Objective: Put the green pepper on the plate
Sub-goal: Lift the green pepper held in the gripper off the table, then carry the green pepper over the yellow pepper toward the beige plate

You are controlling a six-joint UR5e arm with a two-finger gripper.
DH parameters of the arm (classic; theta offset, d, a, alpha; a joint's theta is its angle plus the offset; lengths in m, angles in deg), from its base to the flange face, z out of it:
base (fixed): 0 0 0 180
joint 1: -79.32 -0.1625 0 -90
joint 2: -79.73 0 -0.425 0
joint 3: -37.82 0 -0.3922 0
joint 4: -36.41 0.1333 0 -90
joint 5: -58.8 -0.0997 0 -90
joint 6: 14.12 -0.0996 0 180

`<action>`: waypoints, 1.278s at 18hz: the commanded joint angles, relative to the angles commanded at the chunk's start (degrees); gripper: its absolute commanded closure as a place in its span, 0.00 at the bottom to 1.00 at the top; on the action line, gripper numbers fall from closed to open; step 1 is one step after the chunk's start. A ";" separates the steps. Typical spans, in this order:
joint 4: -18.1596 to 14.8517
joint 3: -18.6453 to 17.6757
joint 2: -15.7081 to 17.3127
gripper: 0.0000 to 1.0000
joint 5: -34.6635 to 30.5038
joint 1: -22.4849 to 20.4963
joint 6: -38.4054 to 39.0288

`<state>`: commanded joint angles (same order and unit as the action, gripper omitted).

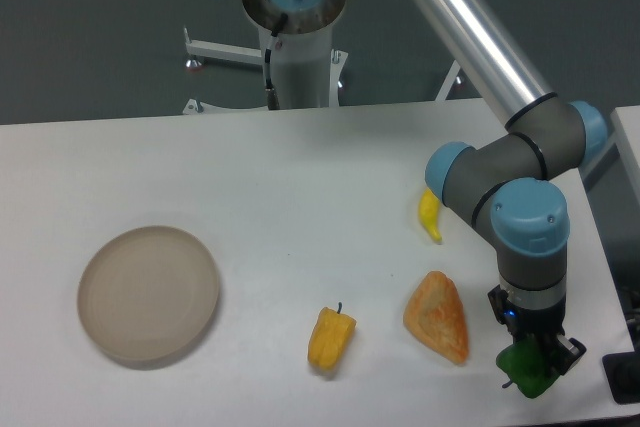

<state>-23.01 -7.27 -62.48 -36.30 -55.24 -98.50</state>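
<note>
UR5e arm reaches down at table's near right corner, gripper (pixel 533 365) fingers pinching green pepper (pixel 527 371); whether pepper sits on table or is held off it, cannot tell. Plate (pixel 148 293) lies bare, far left, well apart. Yellow pepper (pixel 330 337) and orange wedge-shaped food piece (pixel 438 317) lie between. Judgement: carry high over both, lower onto plate centre before letting go.
</note>
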 joint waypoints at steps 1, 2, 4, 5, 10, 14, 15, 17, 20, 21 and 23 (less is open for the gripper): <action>0.00 -0.26 0.00 0.70 0.00 0.09 0.00; 0.00 -0.52 0.09 0.70 0.00 0.09 -0.09; -0.09 -0.70 0.53 0.70 0.00 0.17 0.00; -0.26 -0.88 0.79 0.70 -0.09 0.26 0.00; -2.28 -3.07 3.51 0.70 -0.26 1.49 2.01; -6.93 -6.32 8.16 0.70 0.61 2.81 7.54; -8.16 -7.46 9.74 0.70 1.57 3.42 10.08; -9.40 -11.40 13.52 0.70 3.85 4.30 16.23; -9.49 -18.87 19.58 0.70 6.15 7.11 23.53; -9.32 -21.33 21.43 0.70 6.33 8.34 26.43; -9.05 -24.68 23.72 0.70 7.03 11.15 32.84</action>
<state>-32.06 -31.95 -38.76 -29.27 -44.09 -65.66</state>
